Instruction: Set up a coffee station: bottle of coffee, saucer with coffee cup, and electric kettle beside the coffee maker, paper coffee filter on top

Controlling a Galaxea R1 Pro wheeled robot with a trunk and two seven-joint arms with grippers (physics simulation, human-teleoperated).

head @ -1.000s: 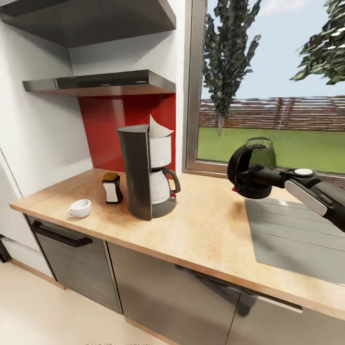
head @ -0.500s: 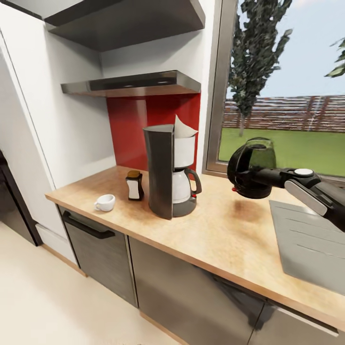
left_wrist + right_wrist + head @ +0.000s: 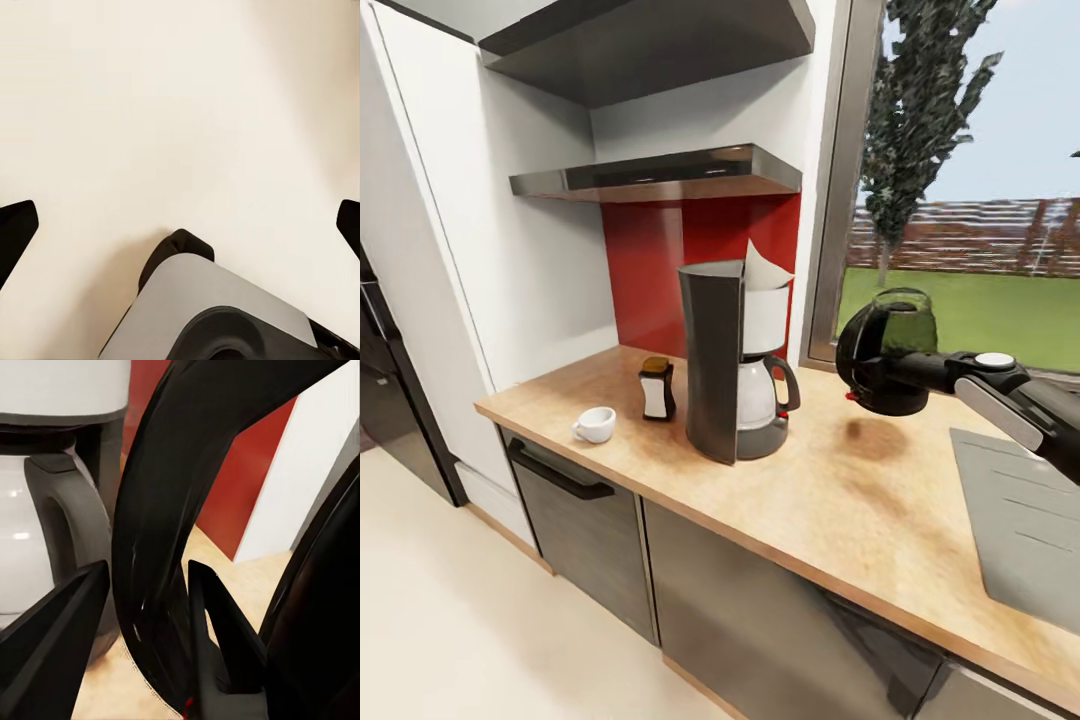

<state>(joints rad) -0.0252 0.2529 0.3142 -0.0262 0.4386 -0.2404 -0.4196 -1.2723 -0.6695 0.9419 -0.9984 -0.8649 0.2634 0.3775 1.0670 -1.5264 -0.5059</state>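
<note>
The coffee maker (image 3: 732, 372) stands on the kitchen countertop (image 3: 830, 495) with the paper coffee filter (image 3: 764, 269) sticking out of its top. Left of it stand the bottle of coffee (image 3: 656, 388) and then the coffee cup (image 3: 596, 424), directly on the wood. My right gripper (image 3: 872, 368) is shut on the black handle of the electric kettle (image 3: 888, 345), held in the air just right of the coffee maker. In the right wrist view the fingers (image 3: 219, 639) flank the kettle handle (image 3: 169, 532). My left gripper (image 3: 182, 225) is open over the cream floor. The saucer is out of view.
The kitchen shelf (image 3: 660, 176) and a red splashback (image 3: 650, 280) sit behind the coffee maker, under a dark overhead unit (image 3: 660, 45). A grey drainboard (image 3: 1025, 520) lies at the right. Grey cabinet fronts (image 3: 595, 545) run below; a window (image 3: 980, 250) is behind.
The whole head view has shifted, so the camera moved. The kettle in my right gripper now hangs closer to the coffee maker. Things on the counter have not moved.
</note>
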